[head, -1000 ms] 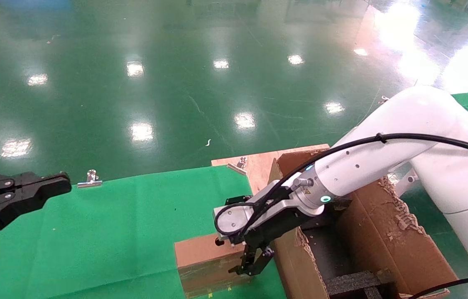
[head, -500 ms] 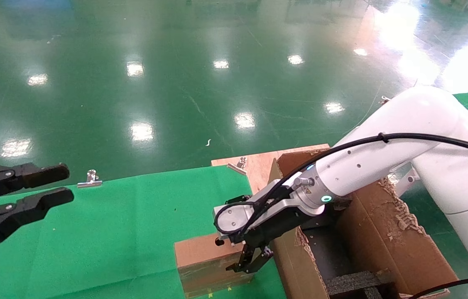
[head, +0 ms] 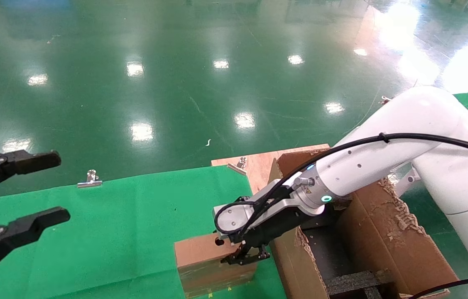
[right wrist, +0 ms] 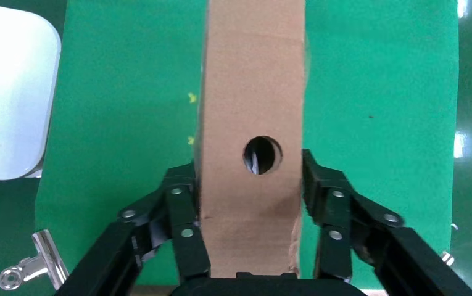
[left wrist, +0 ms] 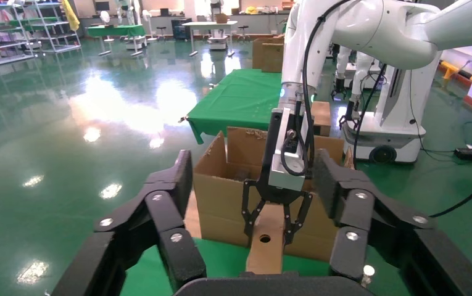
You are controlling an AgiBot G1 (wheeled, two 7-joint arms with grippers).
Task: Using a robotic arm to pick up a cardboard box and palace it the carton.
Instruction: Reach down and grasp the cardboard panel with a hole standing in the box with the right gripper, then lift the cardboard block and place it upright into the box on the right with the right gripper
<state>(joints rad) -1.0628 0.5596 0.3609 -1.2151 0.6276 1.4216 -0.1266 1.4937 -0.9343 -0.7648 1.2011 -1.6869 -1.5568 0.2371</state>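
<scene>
while the box (right wrist: 250, 123) stands on its edge, the right gripper (right wrist: 250, 203) is closing in on both its sides. the left gripper (head: 30, 189) hangs wide open, holding nothing.

No text, brand, number or label is showing clearly enough to be read in any of the views. Just behind the right gripper (head: 243, 258), on the wrist of the robotic arm (head: 358, 166), a small yellow triangular warning sticker (head: 305, 192) is showing, but its symbol is too small to tell. The cardboard box (right wrist: 252, 111) between the gripper's fingers and the carton (head: 366, 232) beside it are showing only plain brown faces, with no print on them.
</scene>
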